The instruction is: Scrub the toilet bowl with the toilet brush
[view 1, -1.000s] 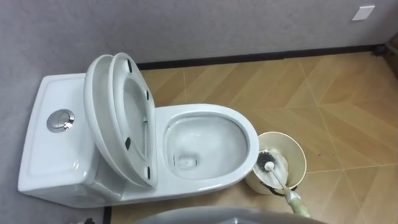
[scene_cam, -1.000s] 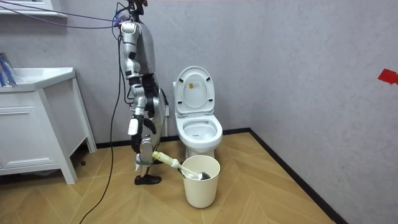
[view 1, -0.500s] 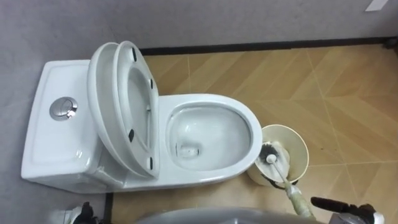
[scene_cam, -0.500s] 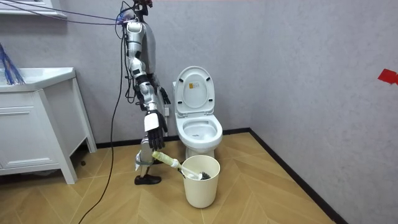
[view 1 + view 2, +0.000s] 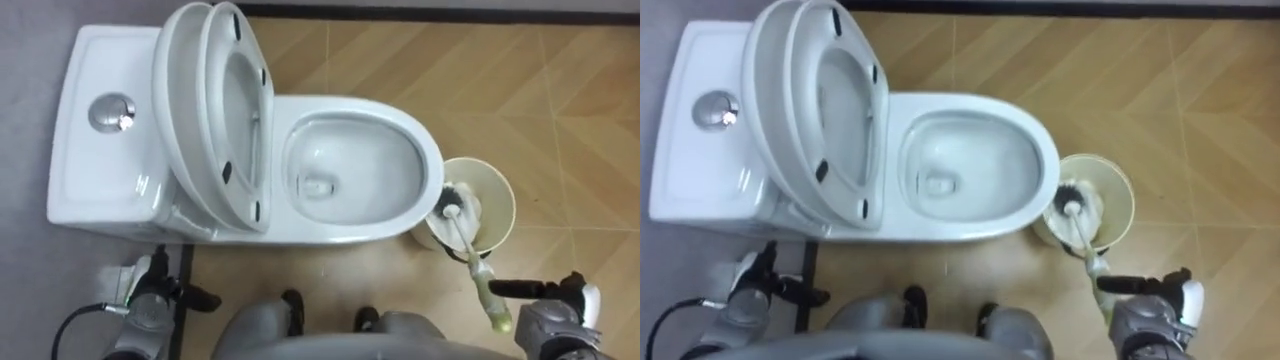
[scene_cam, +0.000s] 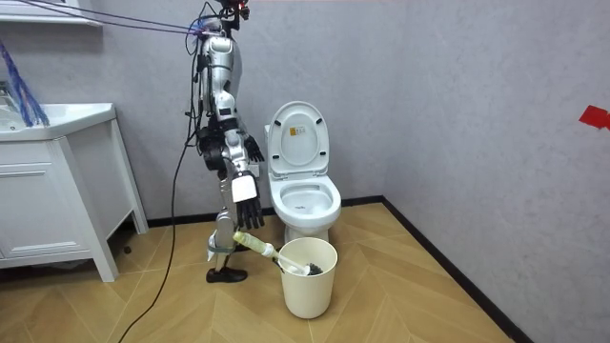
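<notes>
Toilet brush (image 5: pixel 470 250) head-down in cream bin (image 5: pixel 506 190) beside open-lidded toilet (image 5: pixel 350 104)

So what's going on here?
The robot stands beside the toilet, whose lid is raised. The brush sits head-down in the cream bucket at the toilet's front, its handle leaning toward the robot. The right hand is open near the handle's end, not gripping it; the left hand is open. Brushing has not yet begun.
</notes>
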### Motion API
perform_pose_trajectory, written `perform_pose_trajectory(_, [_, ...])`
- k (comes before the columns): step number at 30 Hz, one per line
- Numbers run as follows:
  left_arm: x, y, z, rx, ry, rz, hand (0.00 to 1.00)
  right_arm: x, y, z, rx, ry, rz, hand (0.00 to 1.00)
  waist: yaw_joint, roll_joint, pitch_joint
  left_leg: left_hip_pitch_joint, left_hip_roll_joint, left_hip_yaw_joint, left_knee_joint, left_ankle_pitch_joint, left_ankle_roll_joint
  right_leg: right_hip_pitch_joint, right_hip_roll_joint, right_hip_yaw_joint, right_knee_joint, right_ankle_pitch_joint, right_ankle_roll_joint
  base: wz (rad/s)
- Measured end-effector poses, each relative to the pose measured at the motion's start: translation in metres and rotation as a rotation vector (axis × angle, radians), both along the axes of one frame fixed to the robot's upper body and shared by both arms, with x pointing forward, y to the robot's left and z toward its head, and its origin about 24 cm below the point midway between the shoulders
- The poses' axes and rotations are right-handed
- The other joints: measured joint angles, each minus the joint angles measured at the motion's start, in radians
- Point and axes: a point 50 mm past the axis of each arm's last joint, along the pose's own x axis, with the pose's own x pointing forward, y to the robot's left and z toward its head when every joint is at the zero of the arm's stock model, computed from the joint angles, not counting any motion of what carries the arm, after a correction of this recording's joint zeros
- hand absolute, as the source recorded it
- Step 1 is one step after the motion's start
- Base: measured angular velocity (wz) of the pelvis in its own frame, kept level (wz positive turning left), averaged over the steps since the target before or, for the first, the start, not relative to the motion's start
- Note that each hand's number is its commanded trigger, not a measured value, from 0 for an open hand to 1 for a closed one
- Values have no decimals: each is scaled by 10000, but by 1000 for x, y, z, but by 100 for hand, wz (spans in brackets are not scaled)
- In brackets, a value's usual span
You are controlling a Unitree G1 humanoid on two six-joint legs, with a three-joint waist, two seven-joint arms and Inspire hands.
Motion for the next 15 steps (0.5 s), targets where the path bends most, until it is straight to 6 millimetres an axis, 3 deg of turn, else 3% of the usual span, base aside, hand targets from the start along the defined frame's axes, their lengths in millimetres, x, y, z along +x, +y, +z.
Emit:
perform_pose_trajectory(3, [24, -8, 6, -48, -563, -335, 0, 21, -4, 8, -99, -325, 94, 0, 53, 99, 79, -984, 12, -14, 367, 74, 103, -1080, -101, -165, 714, -34, -23, 0])
perform_pose_trajectory(7, [51, -16, 15, -12, -1061, -803, 0, 45, -12, 21, -259, -941, 14, 0, 241, 2, 192, -1822, -40, 105, 456, 352, 211, -2270, -323, -52, 1404, -52, -27, -7])
perform_pose_trajectory(11, [72, -23, 25, -213, -1681, -761, 0, 66, -12, 32, -322, -1384, 396, 0, 269, 18, 216, -2800, -57, 195, 556, 647, 266, -3415, -363, 72, 1773, 10, -13, 0])
perform_pose_trajectory(15, [84, -28, 31, -438, -2070, -780, 0, 73, -13, 36, -489, -1406, 743, 0, 256, 63, 246, -3498, -196, 152, 771, 798, 282, -4239, -547, 48, 2378, -76, -41, 8])
